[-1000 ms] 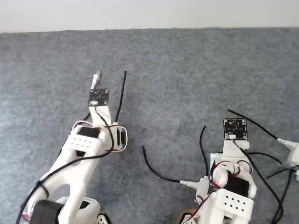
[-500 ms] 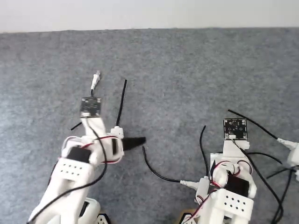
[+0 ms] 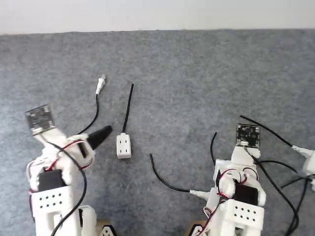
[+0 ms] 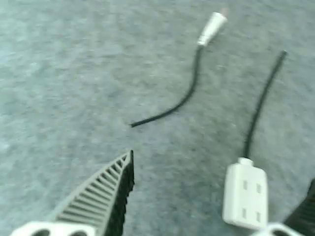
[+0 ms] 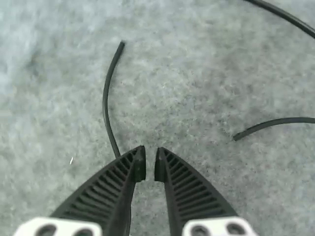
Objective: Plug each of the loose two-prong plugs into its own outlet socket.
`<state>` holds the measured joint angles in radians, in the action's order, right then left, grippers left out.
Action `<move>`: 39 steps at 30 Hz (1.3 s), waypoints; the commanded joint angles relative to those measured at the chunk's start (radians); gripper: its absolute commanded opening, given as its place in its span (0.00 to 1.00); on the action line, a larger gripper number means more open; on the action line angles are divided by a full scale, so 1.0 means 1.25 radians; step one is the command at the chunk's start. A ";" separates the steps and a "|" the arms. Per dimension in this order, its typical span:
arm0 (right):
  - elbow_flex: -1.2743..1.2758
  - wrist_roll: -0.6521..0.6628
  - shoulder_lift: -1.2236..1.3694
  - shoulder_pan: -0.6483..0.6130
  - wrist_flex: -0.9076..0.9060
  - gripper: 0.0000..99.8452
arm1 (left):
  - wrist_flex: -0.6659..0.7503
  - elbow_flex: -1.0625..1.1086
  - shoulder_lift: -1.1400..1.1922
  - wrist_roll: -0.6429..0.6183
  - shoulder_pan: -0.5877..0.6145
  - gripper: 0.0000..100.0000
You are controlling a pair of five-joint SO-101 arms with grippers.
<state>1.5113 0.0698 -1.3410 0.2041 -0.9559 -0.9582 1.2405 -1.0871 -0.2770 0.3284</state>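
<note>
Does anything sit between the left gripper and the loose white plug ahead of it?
Nothing visible does. Between the left gripper and the plug lie only the grey carpet and the plug's own black cord. The outlet socket lies off to the side, apart from that cord.

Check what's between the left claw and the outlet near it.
Bare carpet lies between the left claw and the outlet in the high view; nothing crosses that gap.
</note>
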 commanded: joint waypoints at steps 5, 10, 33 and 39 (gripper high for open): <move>-0.064 -0.023 -0.009 -0.170 0.035 0.21 | 0.088 0.029 0.033 -0.027 0.146 0.49; -0.115 -0.022 -0.002 -0.325 0.129 0.13 | 0.125 0.042 0.058 -0.048 0.171 0.49; -0.675 -0.129 0.686 -0.759 0.262 0.11 | 0.200 -0.166 0.457 -0.137 0.292 0.49; -0.865 -0.209 1.027 -0.800 0.478 0.11 | 0.232 -0.169 0.463 -0.144 0.329 0.49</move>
<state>0.5938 -0.1189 -0.2332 -0.7841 -0.4695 -0.6943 1.0840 -0.5086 -0.4442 0.7242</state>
